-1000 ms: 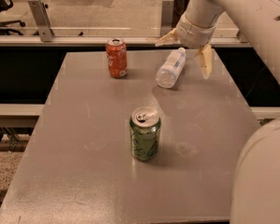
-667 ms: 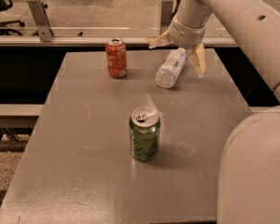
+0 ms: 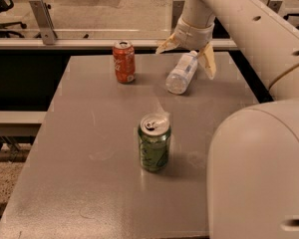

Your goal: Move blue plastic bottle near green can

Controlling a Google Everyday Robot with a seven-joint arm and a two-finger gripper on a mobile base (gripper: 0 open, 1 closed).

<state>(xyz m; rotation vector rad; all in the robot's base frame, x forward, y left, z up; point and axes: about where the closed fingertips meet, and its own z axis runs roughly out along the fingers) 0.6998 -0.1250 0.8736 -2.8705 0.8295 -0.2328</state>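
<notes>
While listing runs from the left, the grey surface carries three containers.

Item 1: orange-red can, upright, near the far edge of the surface. Its contents cannot be told.

Item 2: green can, upright, near the middle of the surface, well apart from the other two containers. It has a silver top with the pull tab showing. Whether anything is in it cannot be told.

Item 3: blue plastic bottle, lying on its side at the far right of the surface, to the right of the orange-red can. Its base points toward the camera and its other end runs up under the gripper. The body is clear; any liquid inside cannot be made out.

Item 4: gripper, hanging over the far end of the bottle. Its two pale fingers are spread wide, one on each side of the bottle, and it has hold of nothing.

Change against the frames of a second ago: the gripper has shifted slightly left. Both cans and the bottle lie where they did.
</notes>
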